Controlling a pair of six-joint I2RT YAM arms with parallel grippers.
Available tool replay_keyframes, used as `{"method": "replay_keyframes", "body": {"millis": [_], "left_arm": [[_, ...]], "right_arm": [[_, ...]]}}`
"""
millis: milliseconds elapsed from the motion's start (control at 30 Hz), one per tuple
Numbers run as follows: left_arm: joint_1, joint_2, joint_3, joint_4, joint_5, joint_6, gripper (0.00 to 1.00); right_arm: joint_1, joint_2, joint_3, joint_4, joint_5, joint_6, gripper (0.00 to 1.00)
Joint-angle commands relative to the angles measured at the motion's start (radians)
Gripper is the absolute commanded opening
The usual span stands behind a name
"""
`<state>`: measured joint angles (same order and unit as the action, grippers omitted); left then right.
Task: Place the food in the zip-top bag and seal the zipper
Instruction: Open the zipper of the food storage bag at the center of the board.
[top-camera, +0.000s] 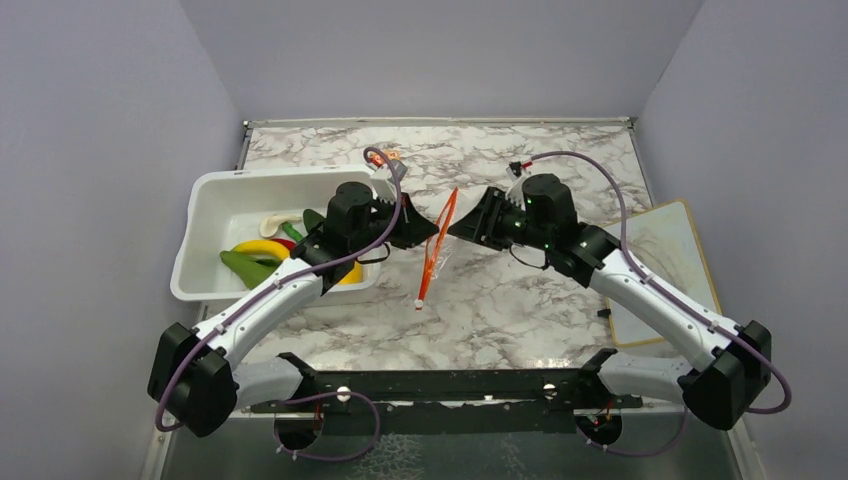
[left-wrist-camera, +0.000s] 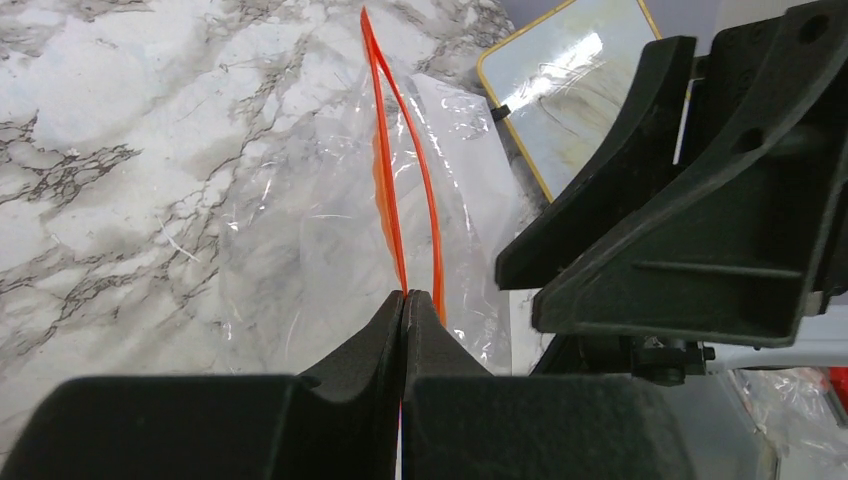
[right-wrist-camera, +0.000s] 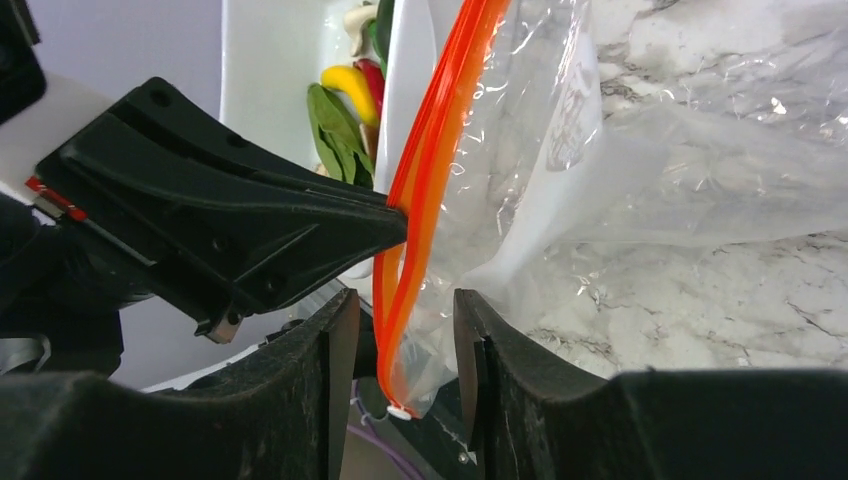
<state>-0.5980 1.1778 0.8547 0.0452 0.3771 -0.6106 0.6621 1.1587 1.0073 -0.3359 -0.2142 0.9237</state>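
Observation:
The clear zip-top bag (left-wrist-camera: 300, 250) hangs above the marble table between my two grippers, and I cannot tell whether anything is inside. Its orange-red zipper (top-camera: 438, 245) runs slanting, the two strips parted along part of their length (left-wrist-camera: 385, 150). My left gripper (left-wrist-camera: 404, 295) is shut on one strip of the zipper. My right gripper (right-wrist-camera: 405, 300) stands open just beside the middle of the zipper, with the white tab (right-wrist-camera: 398, 410) hanging well away from its fingers. The food lies in the white tub (top-camera: 215, 195): a yellow banana (top-camera: 262, 247), a green piece (top-camera: 245, 268) and a red piece (right-wrist-camera: 372, 80).
The white tub stands at the left, close behind my left arm. A flat board with a yellow rim (top-camera: 660, 265) lies at the table's right edge. Grey walls close in the table on three sides. The two gripper heads nearly meet at the table's middle.

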Motion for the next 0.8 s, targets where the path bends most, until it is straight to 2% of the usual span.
{"method": "replay_keyframes", "body": {"millis": [0, 267, 467, 767], "left_arm": [[-0.003, 0.006, -0.008, 0.076, 0.027, -0.043, 0.00], [-0.003, -0.002, -0.058, 0.209, 0.126, -0.156, 0.00], [-0.003, -0.015, -0.077, 0.215, 0.124, -0.174, 0.00], [-0.003, -0.020, -0.083, 0.219, 0.106, -0.174, 0.00]], "right_arm": [[0.016, 0.056, 0.038, 0.066, -0.049, 0.024, 0.40], [0.016, 0.125, 0.032, 0.049, 0.020, -0.006, 0.40], [0.016, 0.105, -0.011, 0.040, 0.141, -0.019, 0.38], [0.016, 0.152, 0.001, -0.004, 0.176, -0.032, 0.35]]}}
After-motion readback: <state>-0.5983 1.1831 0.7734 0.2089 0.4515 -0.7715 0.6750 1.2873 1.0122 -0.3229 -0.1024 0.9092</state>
